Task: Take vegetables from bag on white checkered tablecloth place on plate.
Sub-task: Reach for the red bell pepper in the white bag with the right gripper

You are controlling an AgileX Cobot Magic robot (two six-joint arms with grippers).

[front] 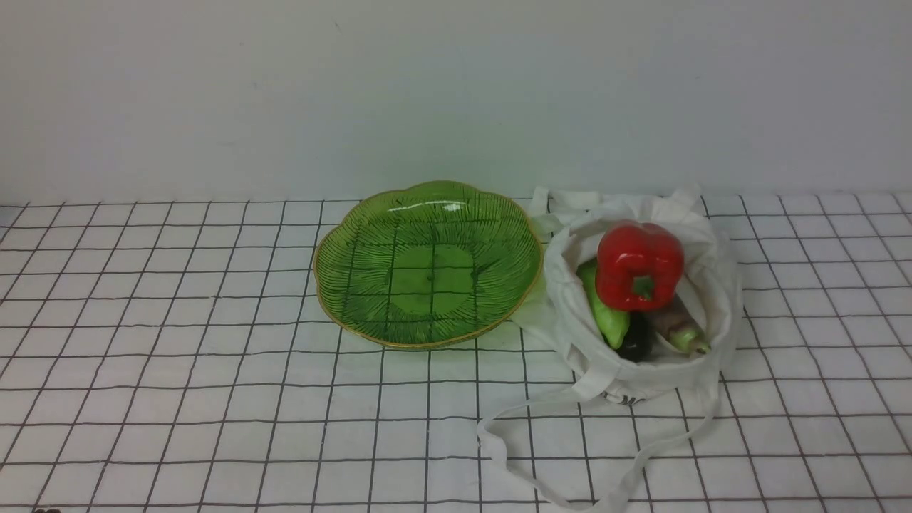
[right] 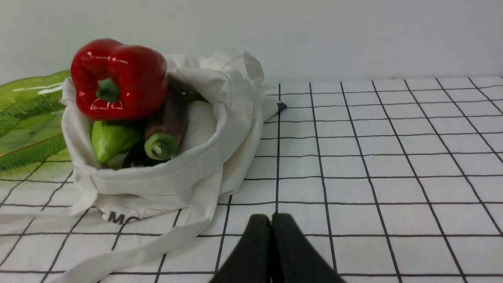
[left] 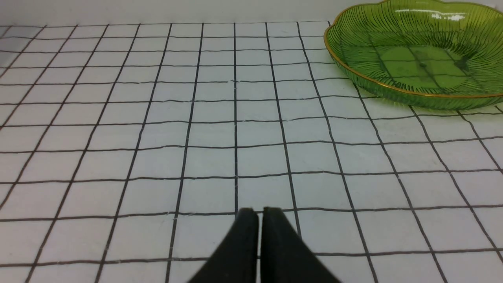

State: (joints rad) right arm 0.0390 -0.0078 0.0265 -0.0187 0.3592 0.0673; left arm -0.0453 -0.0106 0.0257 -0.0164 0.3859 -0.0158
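Observation:
The off-white cloth bag (front: 702, 242) lies open on the checkered tablecloth (front: 178, 370), right of the green glass plate (front: 356, 242). Inside it a red bell pepper (front: 639, 265) sits on top of a light-green pepper (front: 607, 313), a dark eggplant (front: 634, 342) and a purple-brown root (front: 677, 324). The plate holds nothing. Neither arm shows in the front view. My left gripper (left: 259, 214) is shut and empty over bare cloth, away from the plate (left: 420, 98). My right gripper (right: 271, 220) is shut and empty, in front of the bag (right: 220, 157); the red pepper (right: 129, 78) tops the bag there.
The bag's long straps (front: 499, 456) trail toward the front edge of the cloth. A plain pale wall (front: 456, 85) stands behind the table. Bare checkered cloth stretches to the left of the plate and to the right of the bag.

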